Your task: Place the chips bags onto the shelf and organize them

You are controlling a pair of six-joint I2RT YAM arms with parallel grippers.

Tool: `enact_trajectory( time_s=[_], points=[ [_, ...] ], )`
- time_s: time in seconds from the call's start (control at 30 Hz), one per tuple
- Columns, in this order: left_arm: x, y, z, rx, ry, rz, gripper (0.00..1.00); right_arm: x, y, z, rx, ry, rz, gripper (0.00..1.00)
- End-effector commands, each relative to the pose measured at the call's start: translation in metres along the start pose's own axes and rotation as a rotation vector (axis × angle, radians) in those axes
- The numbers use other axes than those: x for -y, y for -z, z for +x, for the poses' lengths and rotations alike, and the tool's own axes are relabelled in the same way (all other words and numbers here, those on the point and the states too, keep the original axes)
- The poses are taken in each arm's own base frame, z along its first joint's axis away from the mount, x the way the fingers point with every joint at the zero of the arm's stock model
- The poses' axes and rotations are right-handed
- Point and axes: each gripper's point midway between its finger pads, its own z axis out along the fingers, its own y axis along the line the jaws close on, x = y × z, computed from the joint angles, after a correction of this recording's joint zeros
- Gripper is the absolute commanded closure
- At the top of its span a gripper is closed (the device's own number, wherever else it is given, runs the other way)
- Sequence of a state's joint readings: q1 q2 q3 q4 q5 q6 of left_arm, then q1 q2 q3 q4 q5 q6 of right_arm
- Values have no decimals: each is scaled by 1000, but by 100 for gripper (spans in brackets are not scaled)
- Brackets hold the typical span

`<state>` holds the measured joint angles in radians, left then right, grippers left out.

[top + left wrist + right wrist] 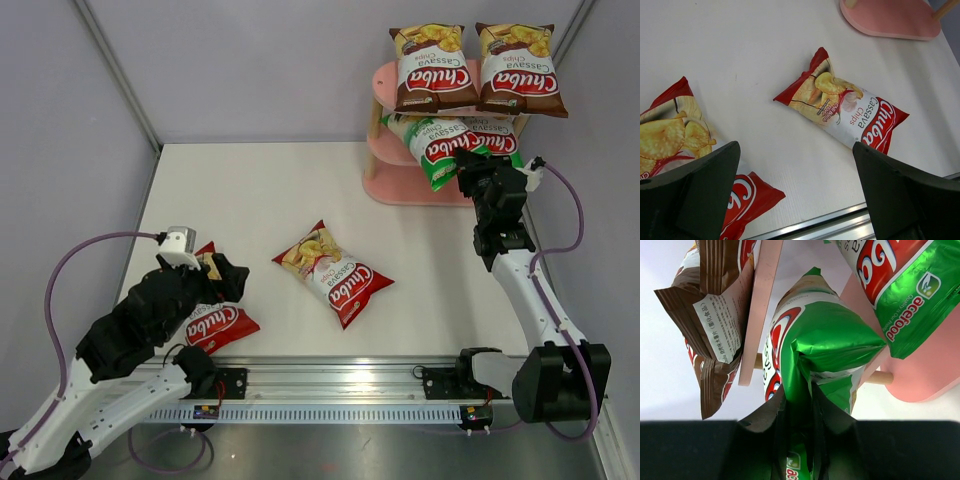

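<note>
Right gripper (797, 412) clamped tight on the bottom seam of a green bag (827, 345) at the mid tier of the pink shelf (385, 185), far-right corner of the table (260, 190). A second green bag (437, 148) lies tilted just beside it, overhanging that board's front edge. From overhead the wrist hides the grip; the right wrist cam shows it plainly, foil creased between the fingers, plus "acefood" on the second green bag's corner and small print on the back of one brown bag, which one I can't tell. Up top, left brown bag (433, 68) and right brown bag (519, 68) sit side by side, both reading "Chuba Cassava Chips". Left gripper (795, 150) gapes wide, holding nothing, above the near red bag (220, 322), whose corner lies close to the front rail (330, 378). Only the left wrist cam shows the centre red bag (845, 115) close up, "Chuba Cassava Chips" legible, lying flat w/ white tabletop on all sides.
</note>
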<state>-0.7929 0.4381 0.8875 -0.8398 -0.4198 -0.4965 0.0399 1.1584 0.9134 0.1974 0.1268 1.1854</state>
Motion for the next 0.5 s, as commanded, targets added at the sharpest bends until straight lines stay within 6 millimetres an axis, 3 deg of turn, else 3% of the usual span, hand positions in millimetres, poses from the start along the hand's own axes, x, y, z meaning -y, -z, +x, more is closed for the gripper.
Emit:
enact_trajectory(
  time_s=[0.0, 0.27, 0.47],
  points=[
    [-3, 3, -8, 42, -3, -5, 1, -35, 0, -25, 104, -48, -108, 78],
    [-7, 7, -11, 65, -11, -8, 1, -34, -8, -29, 130, -55, -103, 78],
    [-7, 12, -13, 81, -2, 5, 1, -35, -24, -20, 98, -75, -125, 78]
  ],
)
